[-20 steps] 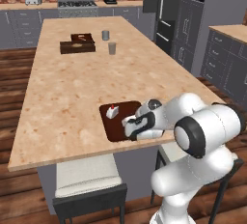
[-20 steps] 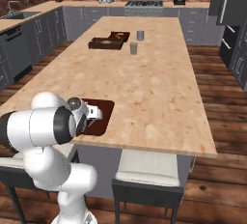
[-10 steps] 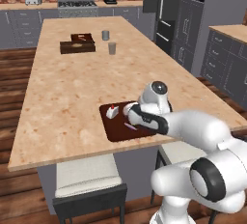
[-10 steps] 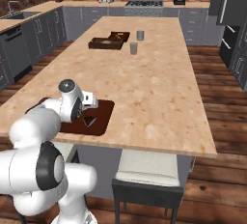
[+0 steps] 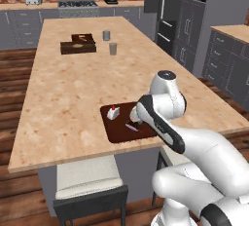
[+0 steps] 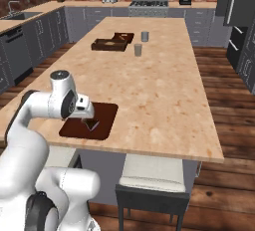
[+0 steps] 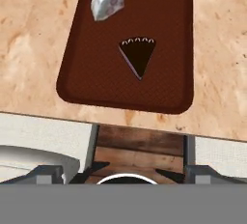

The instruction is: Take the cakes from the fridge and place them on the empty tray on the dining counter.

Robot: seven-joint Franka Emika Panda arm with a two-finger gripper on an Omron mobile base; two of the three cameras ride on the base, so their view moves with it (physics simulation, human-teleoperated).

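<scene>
The flat reddish-brown tray point(image 7: 166, 35) lies at the near edge of the beige dining counter point(image 5: 73, 84). Two cakes rest on it. The white slice with a red berry point(image 7: 107, 2) sits at a far corner, and the dark chocolate wedge point(image 7: 138, 55) lies flat near the middle. They also show as the white slice point(image 5: 113, 112) and the wedge point(image 6: 91, 124). My gripper point(image 7: 123, 175) hovers above the tray's near edge, open and holding nothing, fingertips point(image 7: 48, 174) wide apart. It hangs over the tray point(image 6: 102, 110) as the gripper point(image 6: 83, 110). The dark grey fridge point(image 5: 165, 6) stands far behind the counter.
A thicker dark brown box tray point(image 5: 78, 45) and two grey cups point(image 5: 106, 35) point(image 5: 113, 48) stand at the counter's far end. White-cushioned stools point(image 5: 87, 176) point(image 6: 154, 175) sit below the near edge. Grey cabinets point(image 5: 228, 64) line the right.
My arm has swung up and back from the tray, so the hand now hovers higher over its near edge. Both cakes have stayed where they lay.
</scene>
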